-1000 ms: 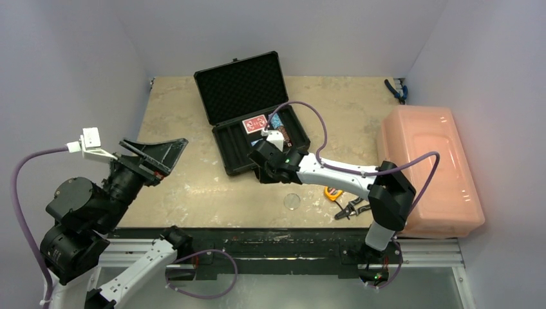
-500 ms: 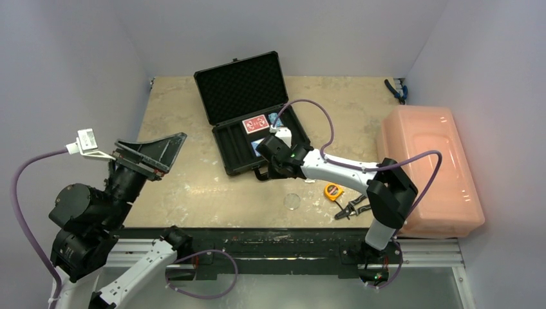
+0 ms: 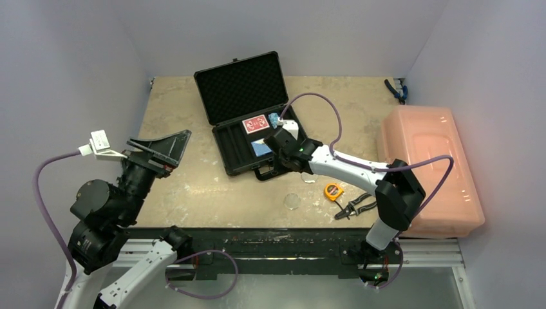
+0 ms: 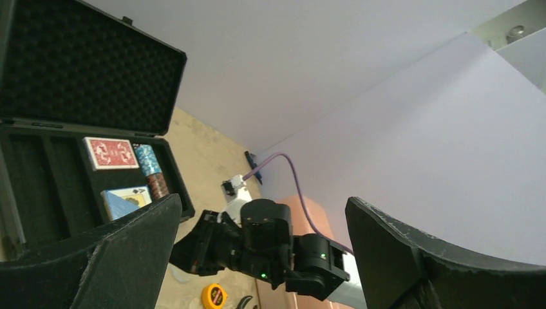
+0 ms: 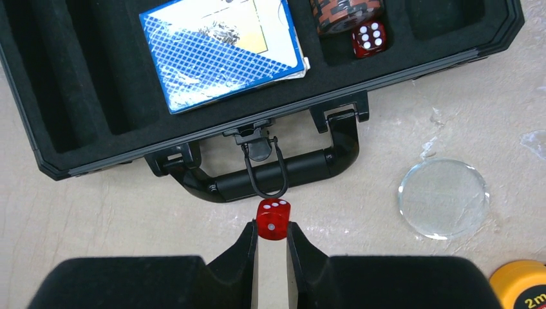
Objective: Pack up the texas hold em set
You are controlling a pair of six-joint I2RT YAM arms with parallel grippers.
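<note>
The black briefcase point(image 3: 222, 138) lies open with its foam lid up. In it are a red card deck point(image 3: 255, 123), a blue card deck point(image 5: 219, 51), a chip stack point(image 5: 344, 11) and a red die point(image 5: 369, 38). My right gripper point(image 5: 272, 229) is shut on a second red die point(image 5: 273, 219), held above the table just in front of the case handle point(image 5: 257, 181). A clear disc point(image 5: 443, 198) lies on the table to its right. My left gripper point(image 4: 257, 225) is open and empty, raised high at the left, pointing toward the case.
An orange-yellow tape measure point(image 3: 332, 191) and black-handled pliers point(image 3: 353, 207) lie near the front right. A large pink plastic bin point(image 3: 431, 167) stands at the right. Blue-handled pliers point(image 3: 395, 90) lie at the back right corner.
My right gripper has moved back and to the right along the case's front, carrying the die. My left arm has shifted only slightly, still open.
</note>
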